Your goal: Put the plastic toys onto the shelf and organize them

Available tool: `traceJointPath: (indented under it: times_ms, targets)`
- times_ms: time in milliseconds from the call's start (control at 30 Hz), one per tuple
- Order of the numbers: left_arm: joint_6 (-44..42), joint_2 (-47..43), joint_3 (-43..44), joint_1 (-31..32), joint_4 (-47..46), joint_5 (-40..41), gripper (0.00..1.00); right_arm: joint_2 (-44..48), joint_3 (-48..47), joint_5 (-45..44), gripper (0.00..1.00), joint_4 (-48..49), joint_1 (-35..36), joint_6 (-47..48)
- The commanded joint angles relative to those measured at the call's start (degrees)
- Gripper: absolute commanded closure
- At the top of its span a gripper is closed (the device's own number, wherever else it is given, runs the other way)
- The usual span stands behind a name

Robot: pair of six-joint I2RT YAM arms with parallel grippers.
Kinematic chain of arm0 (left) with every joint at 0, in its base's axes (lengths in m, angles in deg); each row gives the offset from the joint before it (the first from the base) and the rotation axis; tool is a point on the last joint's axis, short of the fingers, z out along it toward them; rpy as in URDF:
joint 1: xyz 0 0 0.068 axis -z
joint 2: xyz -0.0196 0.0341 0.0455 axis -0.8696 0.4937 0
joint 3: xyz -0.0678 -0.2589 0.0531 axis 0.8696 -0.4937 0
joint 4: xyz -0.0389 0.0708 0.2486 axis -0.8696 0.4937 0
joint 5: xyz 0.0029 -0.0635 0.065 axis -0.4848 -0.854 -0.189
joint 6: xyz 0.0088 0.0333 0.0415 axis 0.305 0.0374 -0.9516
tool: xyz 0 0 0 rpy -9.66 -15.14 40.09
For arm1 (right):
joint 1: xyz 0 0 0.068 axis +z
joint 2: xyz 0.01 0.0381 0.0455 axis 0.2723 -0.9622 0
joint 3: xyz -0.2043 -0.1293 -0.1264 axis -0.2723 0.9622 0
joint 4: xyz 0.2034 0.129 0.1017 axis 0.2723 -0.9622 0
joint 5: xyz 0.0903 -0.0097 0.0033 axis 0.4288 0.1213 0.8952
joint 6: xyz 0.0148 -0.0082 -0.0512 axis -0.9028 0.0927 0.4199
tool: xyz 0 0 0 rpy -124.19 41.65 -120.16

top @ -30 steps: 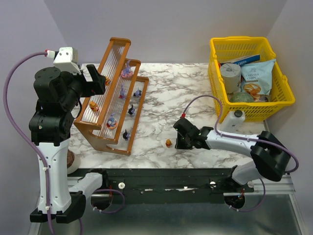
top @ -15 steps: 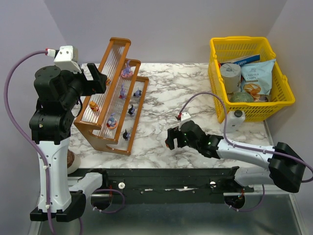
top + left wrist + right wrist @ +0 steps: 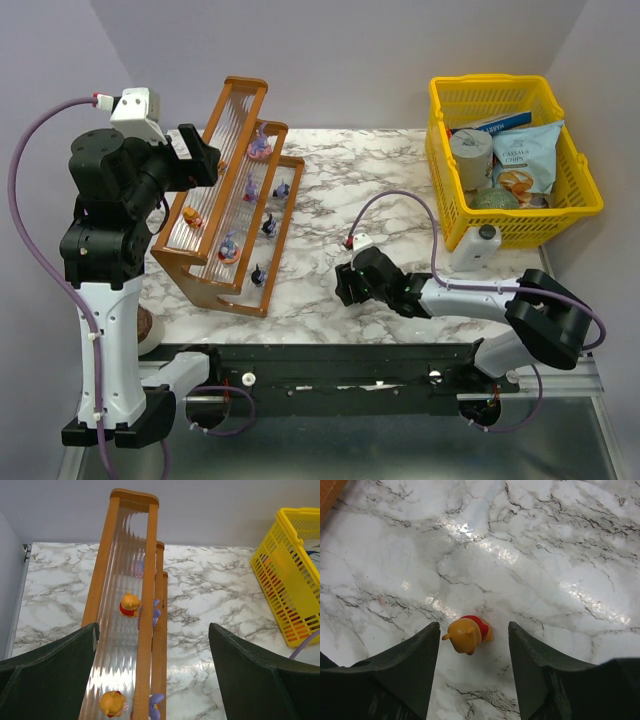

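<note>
The shelf (image 3: 225, 200), an orange-brown stepped rack with clear ribbed tiers, stands at the left and holds several plastic toys, among them an orange one (image 3: 192, 216) and a purple one (image 3: 260, 148). My left gripper (image 3: 197, 157) hangs open above its top tier; in the left wrist view, orange figures (image 3: 130, 605) stand on the shelf (image 3: 145, 645) below the open left gripper (image 3: 153, 627). My right gripper (image 3: 345, 285) is low over the marble table. It is open around an orange-and-red toy (image 3: 467, 632) lying between the fingers (image 3: 395, 680), and the right finger is clear of it. That toy is hidden in the top view.
A yellow mesh basket (image 3: 445, 190) with snack packets and a can stands at the back right, also seen in the left wrist view (image 3: 290, 580). A white bottle with a black cap (image 3: 478, 245) stands in front of it. The arms' black base rail (image 3: 330, 370) runs along the near edge.
My right gripper was shut beside the orange toy; it has opened and slid left over it, so the toy lies between its fingers. The left arm has barely moved.
</note>
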Motion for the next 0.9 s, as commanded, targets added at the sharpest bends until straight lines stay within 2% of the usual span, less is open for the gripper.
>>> traceJointPath:
  times_ms: [0,100,200,300,333,467,633,867]
  targets:
    - [0.04,0.27,1.26,-0.04,-0.75,-1.43,0.01,-1.81,-1.92,1.1,0.39,2.13,0.22,0.84]
    - [-0.05,0.27,1.26,-0.04,-0.75,-1.43,0.01,-2.78,-2.09,1.36,0.45,2.13,0.22,0.75]
    - [-0.31,0.09,1.26,-0.04,-0.75,-1.43,0.01,-3.22,-2.27,1.36,0.55,2.13,0.22,0.75]
    - [-0.4,0.0,0.91,-0.04,-0.83,-1.25,0.01,-3.05,-2.62,1.45,0.68,2.13,0.22,1.19]
    - [-0.49,-0.17,0.73,-0.04,-0.83,-1.16,0.01,-2.87,-2.8,1.36,0.76,2.13,0.22,1.28]
    - [-0.49,-0.26,0.38,-0.04,-0.92,-1.16,0.01,-1.03,-6.04,1.28,0.92,-0.49,0.13,2.94]
    - [-0.67,-0.17,0.46,-0.04,-0.92,-0.72,0.01,1.79,-15.44,0.22,0.96,-5.95,0.13,8.91]
    - [-1.28,1.23,1.61,-0.04,-1.45,1.03,0.01,-2.33,-38.54,5.22,0.96,-13.77,-3.38,19.46]
